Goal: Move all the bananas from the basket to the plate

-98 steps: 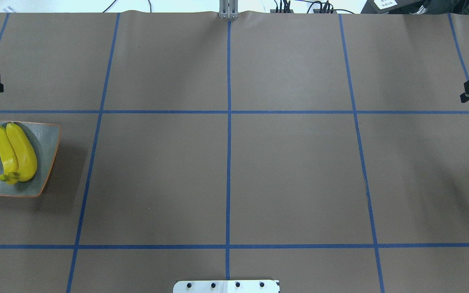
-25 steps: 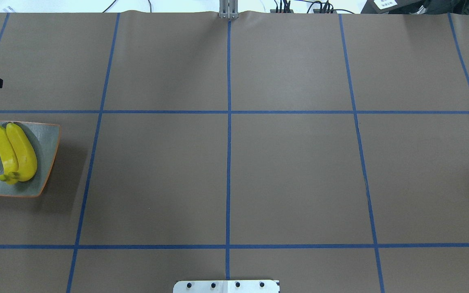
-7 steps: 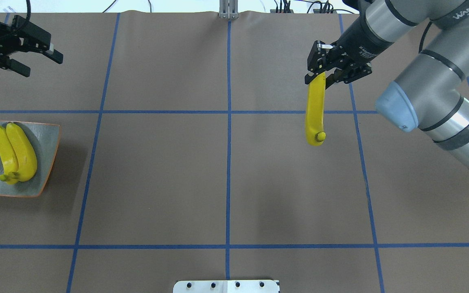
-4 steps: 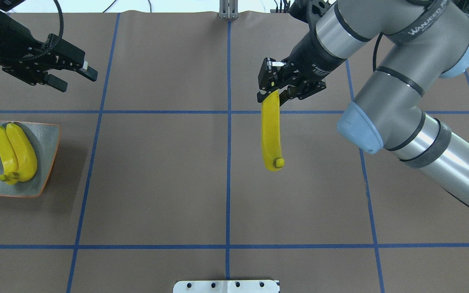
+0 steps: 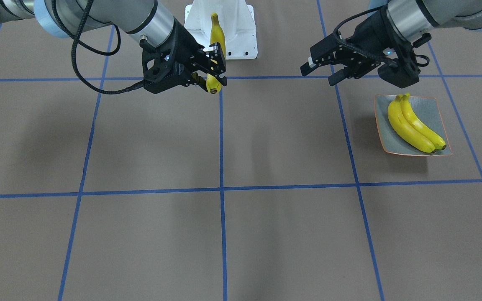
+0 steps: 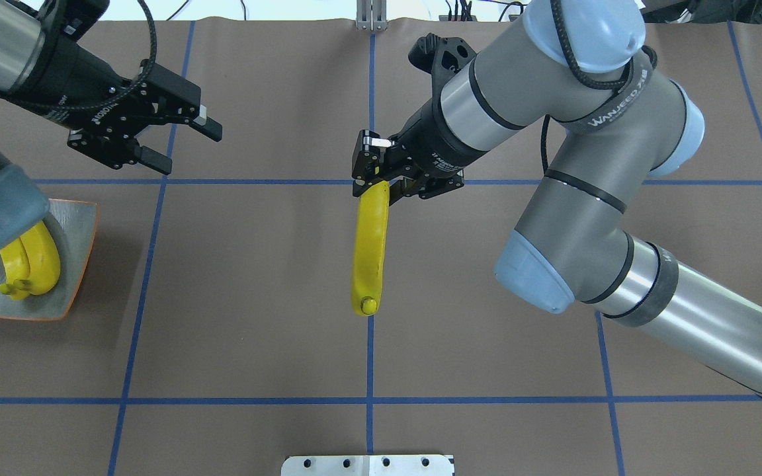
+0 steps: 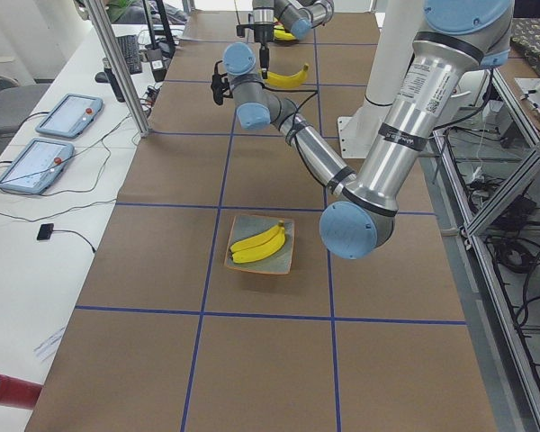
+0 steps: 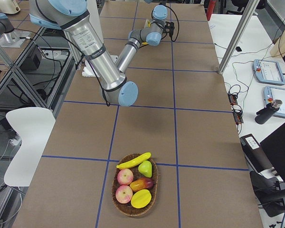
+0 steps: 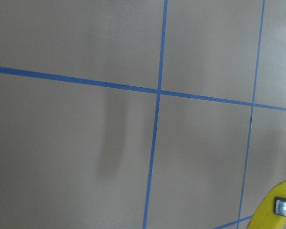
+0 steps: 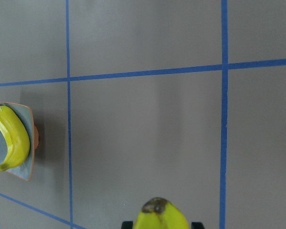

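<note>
Banana [image 6: 369, 251] moved to centre line [image 6: 369, 357]; right end effector [image 6: 381, 190] clamps far tip, length level toward robot.

You get two high views of the bench [image 6: 255, 297]: one behind the robot's base [image 6: 368, 465], looking forward and down, one across from it, facing back steeply. Both share the plate [image 6: 75, 264] and the held banana [image 6: 369, 251]. Your end cameras look along the bench from farther off; only the right-end one shows the whole basket [image 8: 128, 211]. Both wrist cameras look down closely; the right one catches the plate.
</note>
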